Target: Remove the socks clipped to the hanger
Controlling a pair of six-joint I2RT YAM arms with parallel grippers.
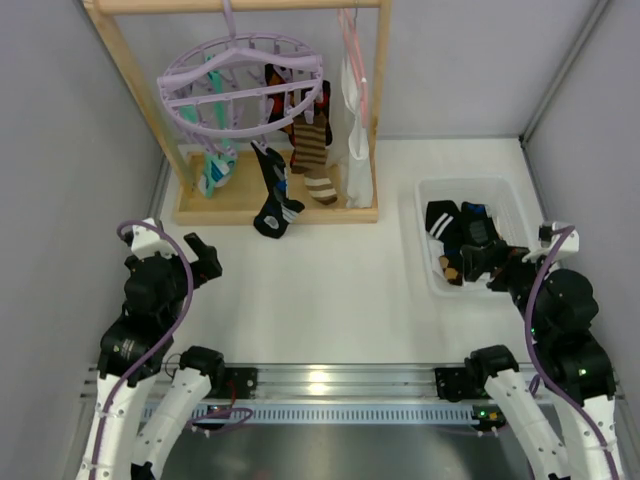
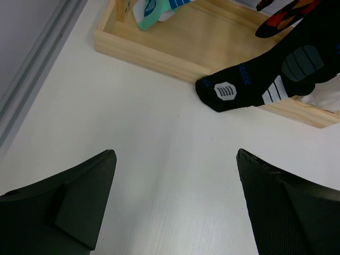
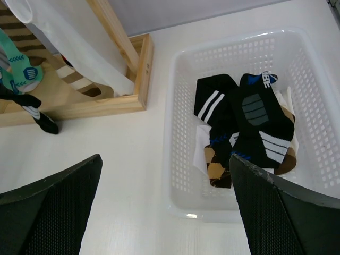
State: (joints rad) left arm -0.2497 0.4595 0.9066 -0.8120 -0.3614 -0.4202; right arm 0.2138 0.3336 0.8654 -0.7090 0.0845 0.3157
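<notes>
The lavender round hanger (image 1: pixel 240 85) hangs from the wooden rack's top bar. Clipped to it are a teal sock (image 1: pixel 213 165), a black-and-blue sock (image 1: pixel 274 195), a brown-and-cream striped sock (image 1: pixel 314 160) and a black sock with orange-red marks (image 1: pixel 275 90). The black-and-blue sock's toe (image 2: pixel 249 90) rests over the rack's base edge. My left gripper (image 1: pixel 200 258) is open and empty, well above the table in front of the rack (image 2: pixel 176 154). My right gripper (image 1: pixel 480 258) is open and empty well above the basket's near side.
A white basket (image 1: pixel 505 195) at the right holds several loose socks (image 3: pixel 249 117). A white garment (image 1: pixel 352 150) hangs on a pink wire hanger (image 1: pixel 352 50) at the rack's right end. The rack's wooden base (image 2: pixel 159 53) and posts stand at the back. Grey walls close both sides.
</notes>
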